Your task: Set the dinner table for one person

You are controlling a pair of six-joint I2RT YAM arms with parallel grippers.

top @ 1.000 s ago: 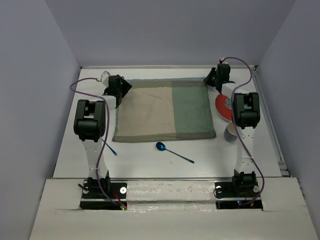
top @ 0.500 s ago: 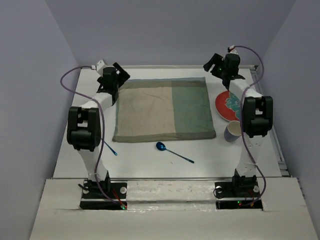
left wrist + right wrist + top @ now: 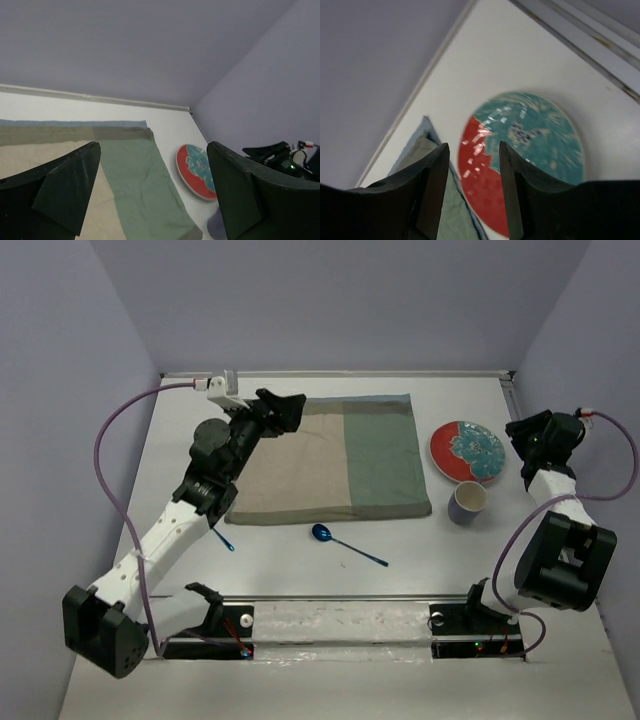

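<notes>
White counter (image 3: 280, 575) holds all the things. In its middle lies a tan and green mat (image 3: 330, 460), flat, with nothing on it. To the right of the mat sits a red and teal plate (image 3: 467, 451). A cup (image 3: 467, 503) stands just beside the plate, nearer the arms. A blue spoon (image 3: 345, 543) lies in front of the mat. Another blue thing (image 3: 226, 541) pokes out from under the left arm; I cannot tell what it is.

The left pincer (image 3: 288, 406) hangs over the far left corner of the mat. Its jaws are wide apart and hold nothing. The right pincer (image 3: 525, 436) is just to the right of the plate and points at it. Its jaws are partly apart with nothing between them.

I think the mat is ready and the plate comes next. For that, the right pincer has to go low, pinch the thin edge of the plate, lift it and set it down in the middle of the mat. The cup is close, so it could get bumped.
</notes>
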